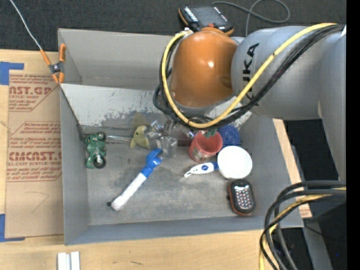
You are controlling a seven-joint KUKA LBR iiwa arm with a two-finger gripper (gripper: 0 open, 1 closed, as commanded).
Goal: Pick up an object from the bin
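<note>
My gripper [161,135] hangs below the orange cover near the bin's middle, its metal fingers down among the things. It stands just above the blue end of a blue-and-white brush [136,179], which runs down-left across the floor. A small yellowish toy [139,137] lies just left of the fingers. To their right stands a red cup [206,143]. How the fingers stand is hidden by the clutter around them.
A green toy figure [95,149] lies at the left wall. A white round lid [234,161], a white-and-blue thermometer-like stick [200,170], a dark remote with red trim [242,197] and a blue thing [230,134] sit right. The arm covers the back right.
</note>
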